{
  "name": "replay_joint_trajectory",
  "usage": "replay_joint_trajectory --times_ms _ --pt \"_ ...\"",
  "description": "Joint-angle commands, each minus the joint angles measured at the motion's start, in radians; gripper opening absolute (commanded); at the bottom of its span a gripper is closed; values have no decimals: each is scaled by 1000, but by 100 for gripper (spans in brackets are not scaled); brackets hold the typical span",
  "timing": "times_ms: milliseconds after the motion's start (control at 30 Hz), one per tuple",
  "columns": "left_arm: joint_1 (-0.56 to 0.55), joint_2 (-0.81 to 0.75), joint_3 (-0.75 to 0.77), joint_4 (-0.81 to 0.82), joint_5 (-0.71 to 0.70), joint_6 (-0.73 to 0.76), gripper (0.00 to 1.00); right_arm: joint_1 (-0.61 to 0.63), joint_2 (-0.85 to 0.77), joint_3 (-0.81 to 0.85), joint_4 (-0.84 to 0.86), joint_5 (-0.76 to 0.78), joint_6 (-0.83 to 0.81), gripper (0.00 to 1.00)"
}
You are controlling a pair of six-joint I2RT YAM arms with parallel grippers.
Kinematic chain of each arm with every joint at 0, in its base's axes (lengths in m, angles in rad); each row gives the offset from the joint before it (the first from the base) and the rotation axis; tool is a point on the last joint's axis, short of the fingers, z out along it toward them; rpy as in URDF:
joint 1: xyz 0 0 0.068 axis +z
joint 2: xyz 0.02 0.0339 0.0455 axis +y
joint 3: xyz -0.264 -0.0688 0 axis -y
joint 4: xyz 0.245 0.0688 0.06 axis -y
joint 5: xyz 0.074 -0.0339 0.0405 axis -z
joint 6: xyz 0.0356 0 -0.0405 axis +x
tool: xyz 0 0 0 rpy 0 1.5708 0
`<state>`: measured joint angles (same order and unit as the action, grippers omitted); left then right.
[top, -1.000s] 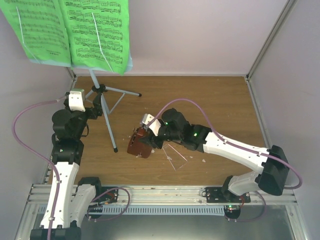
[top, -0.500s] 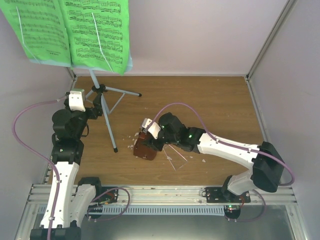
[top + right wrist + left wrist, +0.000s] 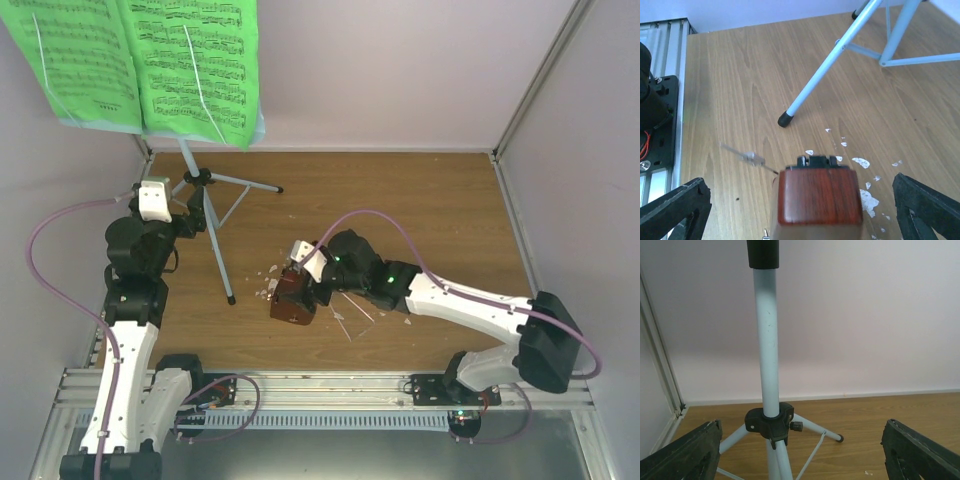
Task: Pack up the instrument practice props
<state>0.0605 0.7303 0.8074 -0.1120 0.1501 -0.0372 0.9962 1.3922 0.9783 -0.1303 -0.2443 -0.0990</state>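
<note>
Both empty and spread wide — the left gripper point(image 3: 802, 440) flanks the pole of the music stand point(image 3: 765, 340); the right gripper point(image 3: 800, 182) flanks the metronome point(image 3: 819, 197), near that stand's foot.

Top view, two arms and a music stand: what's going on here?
The right tool is open around the reddish-brown metronome, which sits on the wooden table among white crumbs. Its fingers flank the metronome without touching it. The left tool is open too, one finger on either side of the pale blue music stand, not gripping the pole. The stand is upright on its tripod with the green sheet music up top. Nothing is packed yet.
</note>
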Motion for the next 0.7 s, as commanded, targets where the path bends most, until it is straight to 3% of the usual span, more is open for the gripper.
replay_joint_trajectory --times_ms 0,300,667 --pt "-9 -2 -9 43 -9 -6 88 15 -81 -84 66 52 33 99" --pt "-11 11 -8 42 -10 -10 90 92 -145 -389 293 203 258 100" --pt "-15 25 -6 37 -12 -11 91 115 24 -421 456 367 320 100"
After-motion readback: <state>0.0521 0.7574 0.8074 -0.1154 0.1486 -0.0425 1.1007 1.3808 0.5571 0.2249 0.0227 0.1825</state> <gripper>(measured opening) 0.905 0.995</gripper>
